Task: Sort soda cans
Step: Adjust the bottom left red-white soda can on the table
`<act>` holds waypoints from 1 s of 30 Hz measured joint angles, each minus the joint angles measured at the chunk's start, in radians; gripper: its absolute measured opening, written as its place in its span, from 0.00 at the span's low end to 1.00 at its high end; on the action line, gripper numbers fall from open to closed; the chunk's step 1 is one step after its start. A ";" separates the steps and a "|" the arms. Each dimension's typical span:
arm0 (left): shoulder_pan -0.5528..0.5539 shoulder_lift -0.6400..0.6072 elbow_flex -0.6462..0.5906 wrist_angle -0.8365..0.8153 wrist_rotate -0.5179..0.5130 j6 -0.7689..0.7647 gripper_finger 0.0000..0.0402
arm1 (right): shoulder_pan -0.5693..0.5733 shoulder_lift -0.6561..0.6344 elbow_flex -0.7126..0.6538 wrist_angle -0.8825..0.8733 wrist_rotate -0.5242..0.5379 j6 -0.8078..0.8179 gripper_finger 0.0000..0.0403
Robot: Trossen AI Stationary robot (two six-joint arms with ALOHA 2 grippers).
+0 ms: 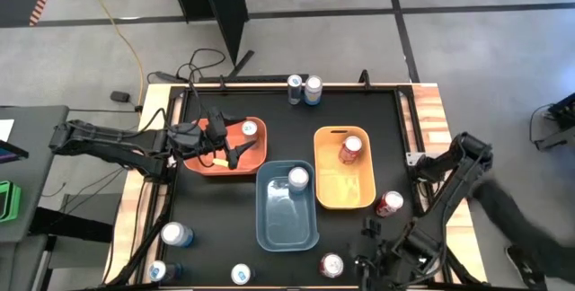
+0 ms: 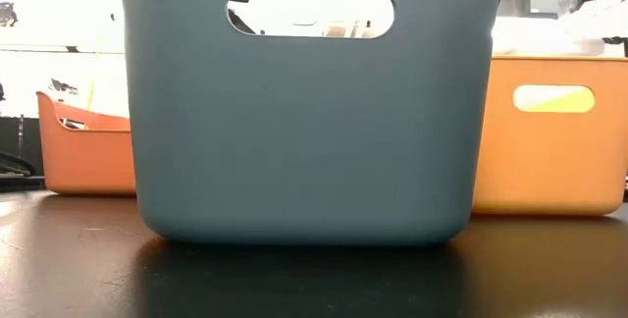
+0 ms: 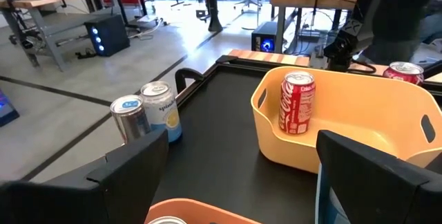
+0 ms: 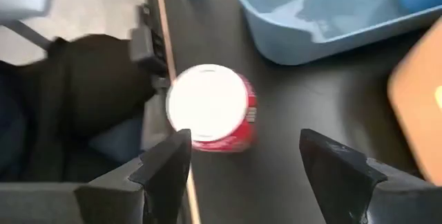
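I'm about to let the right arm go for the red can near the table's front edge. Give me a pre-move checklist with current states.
1. right gripper open: ok, fingers spread.
2. red can upright, in line with the fingers: ok.
3. Nothing held by right gripper: ok.
4. yellow bin has room: ok, one red can inside.
5. left gripper out of the way: ok, open over the orange bin.
6. Can's clearance from the table edge: cannot tell.

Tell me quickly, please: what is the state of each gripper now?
Left gripper: open, holding nothing, over the orange bin.
Right gripper: open, holding nothing, above a red can near the table's front edge.
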 joint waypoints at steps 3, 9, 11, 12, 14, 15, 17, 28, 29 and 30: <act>0.000 0.000 0.000 0.000 0.000 0.000 0.91 | -0.006 0.014 0.000 0.086 0.006 -0.004 0.71; 0.000 0.000 0.000 -0.002 0.000 -0.008 0.91 | -0.041 0.073 0.001 0.189 0.011 -0.014 0.71; 0.000 0.000 0.000 -0.002 0.000 -0.011 0.91 | -0.052 0.096 0.001 0.200 0.006 -0.014 0.71; 0.000 0.000 0.000 -0.003 0.000 -0.012 0.91 | -0.057 0.101 0.001 0.194 0.005 -0.014 0.71; 0.000 0.000 0.000 -0.003 0.000 -0.012 0.91 | -0.058 0.104 0.001 0.191 0.003 -0.014 0.71; 0.000 0.000 0.000 -0.003 0.000 -0.012 0.91 | -0.057 0.104 0.001 0.193 0.002 -0.014 0.71; 0.000 0.000 0.000 -0.004 0.000 -0.012 0.91 | -0.056 0.104 0.002 0.192 0.001 -0.014 0.71; 0.000 0.000 0.000 -0.005 0.000 -0.008 0.91 | -0.057 0.122 0.002 0.155 -0.021 -0.008 0.71; 0.000 0.000 0.000 -0.005 0.000 -0.008 0.91 | -0.057 0.128 0.002 0.150 -0.023 -0.008 0.71; 0.000 0.000 0.000 -0.005 0.000 -0.008 0.91 | -0.056 0.132 0.002 0.149 -0.026 -0.008 0.71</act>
